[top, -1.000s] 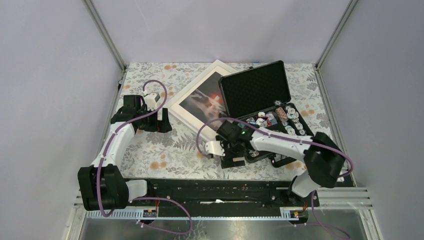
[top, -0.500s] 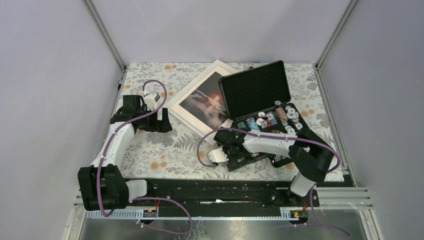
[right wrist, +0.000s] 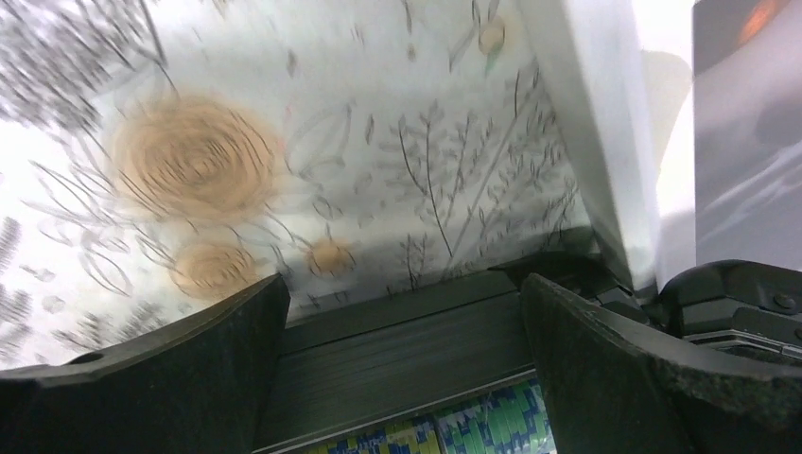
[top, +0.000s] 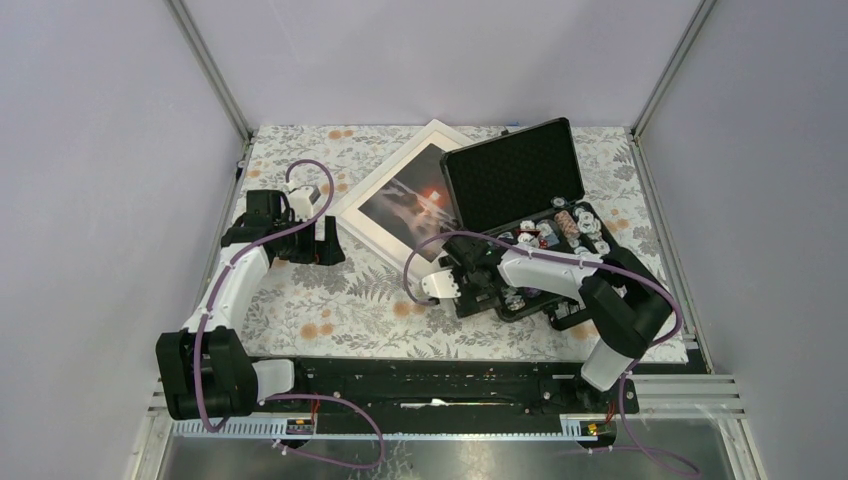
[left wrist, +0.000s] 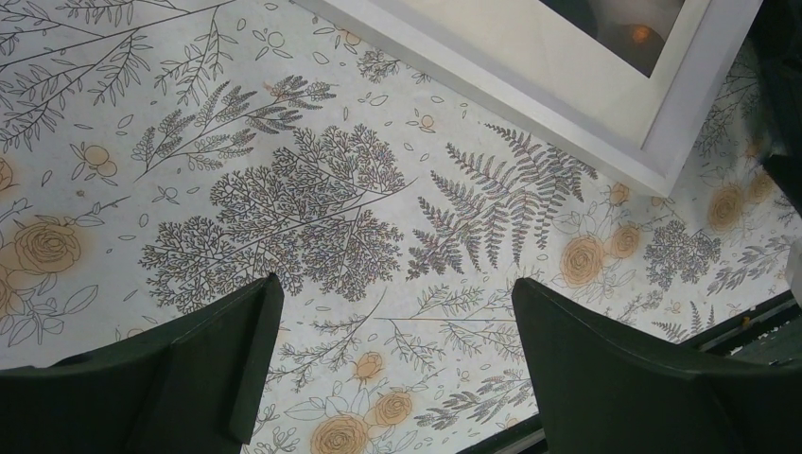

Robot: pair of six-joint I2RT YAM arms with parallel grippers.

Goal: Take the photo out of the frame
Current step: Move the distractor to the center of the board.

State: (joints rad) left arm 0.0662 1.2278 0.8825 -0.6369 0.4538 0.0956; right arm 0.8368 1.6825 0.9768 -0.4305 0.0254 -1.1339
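Right gripper (right wrist: pixel 402 284): jaws wide apart, the case's edge between them. It sits low over the near-left edge of the black case (top: pixel 512 175), centre-right of the overhead view. The wrist view is blurred, but it shows floral tablecloth (top: pixel 330 300), the case rim, and a white corner of the frame (top: pixel 380 236) at upper right.

Left gripper (left wrist: pixel 397 284): jaws also fully spread, but empty, hovering over bare cloth at centre-left. The frame's corner is just beyond the fingertips, not touching them.

Case: open, lid upright, with round chips (top: pixel 565 222) in the tray.

The frame lies flat and face up, rotated like a diamond, in the upper middle of the overhead view. The photo (top: pixel 410 200) is seated inside it, orange sun visible. The frame's right side is hidden behind the case lid (under it or merely behind, cannot tell).

Judgement: removal not started, since neither arm has hold of the frame.

Risks:
- The back is underneath, so the frame likely needs turning over. A swing this close to the case could hit the lid or spill chips.
- The right fingers are nearer the case rim than the frame, so closing here could catch the case instead.
- The frame has a thin edge and lies flat on the cloth. Fingers may skid off or bunch the cloth, dragging the frame instead of lifting it.
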